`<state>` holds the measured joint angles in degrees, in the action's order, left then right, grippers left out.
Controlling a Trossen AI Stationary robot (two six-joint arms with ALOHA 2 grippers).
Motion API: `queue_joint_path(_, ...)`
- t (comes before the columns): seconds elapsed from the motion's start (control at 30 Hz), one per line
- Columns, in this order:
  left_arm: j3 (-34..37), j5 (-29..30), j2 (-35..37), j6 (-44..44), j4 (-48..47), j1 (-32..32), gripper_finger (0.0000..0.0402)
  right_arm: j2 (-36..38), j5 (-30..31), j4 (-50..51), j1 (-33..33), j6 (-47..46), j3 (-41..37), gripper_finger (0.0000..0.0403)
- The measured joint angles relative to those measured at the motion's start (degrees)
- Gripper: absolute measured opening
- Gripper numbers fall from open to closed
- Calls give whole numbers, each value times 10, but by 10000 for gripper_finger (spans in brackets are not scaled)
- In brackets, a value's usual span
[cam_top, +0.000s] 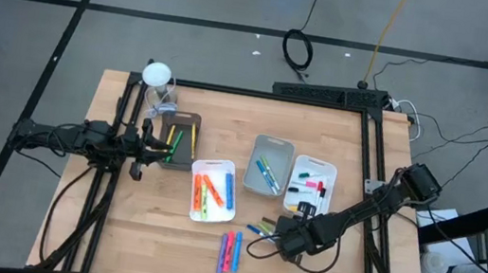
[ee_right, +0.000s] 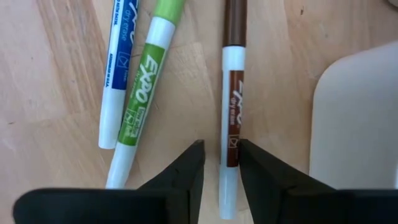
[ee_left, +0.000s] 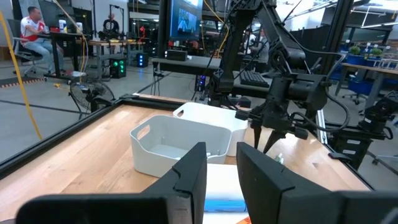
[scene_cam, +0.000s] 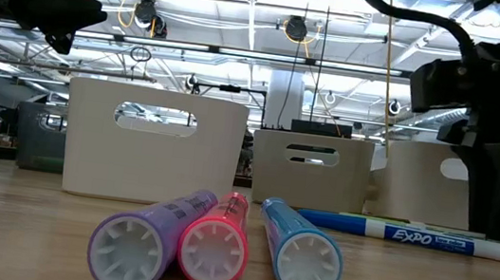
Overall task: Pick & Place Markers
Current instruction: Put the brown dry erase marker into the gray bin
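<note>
Three slim markers lie flat on the wood under my right gripper (ee_right: 222,149): a blue one (ee_right: 118,68), a green one (ee_right: 143,87) and a brown one (ee_right: 231,93). The gripper (cam_top: 292,239) points down near the table's right front and is open, with a finger on each side of the brown marker's white barrel. Three thick markers, purple (scene_cam: 137,241), pink (scene_cam: 216,241) and blue (scene_cam: 298,251), lie side by side near the front edge. My left gripper (cam_top: 142,146) waits level at the far left, open with a narrow gap (ee_left: 221,152) and holding nothing. My right gripper comes at the brown marker from above, its fingers straddling the white barrel near the tail end (ee_right: 229,171). Bare table shows between one finger and the marker. Whether the other finger (ee_right: 261,177) touches it I cannot tell. The marker lies flat on the table.
Several trays stand mid-table: a brown one (cam_top: 191,119) with green and yellow markers, a white one (cam_top: 232,168) with orange, green and blue, a grey one (cam_top: 286,146), and a white one (cam_top: 331,171) close behind my right gripper. A white-topped clear cup (cam_top: 157,78) stands far left.
</note>
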<state>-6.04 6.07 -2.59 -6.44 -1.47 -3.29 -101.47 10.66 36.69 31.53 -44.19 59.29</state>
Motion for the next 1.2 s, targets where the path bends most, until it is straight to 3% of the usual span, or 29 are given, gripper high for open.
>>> queue_joint_path(0.33,0,0,0,0,0,0,90,-1,-5,-5,0,15,-1,12)
queue_joint_path(0.6,0,0,0,0,0,0,90,14,-5,-11,0,14,7,14)
queue_joint_path(0.9,0,0,0,0,0,0,90,93,16,-52,0,14,11,13)
queue_joint_path(1.2,0,0,0,0,0,0,90,166,141,-178,-16,47,12,13)
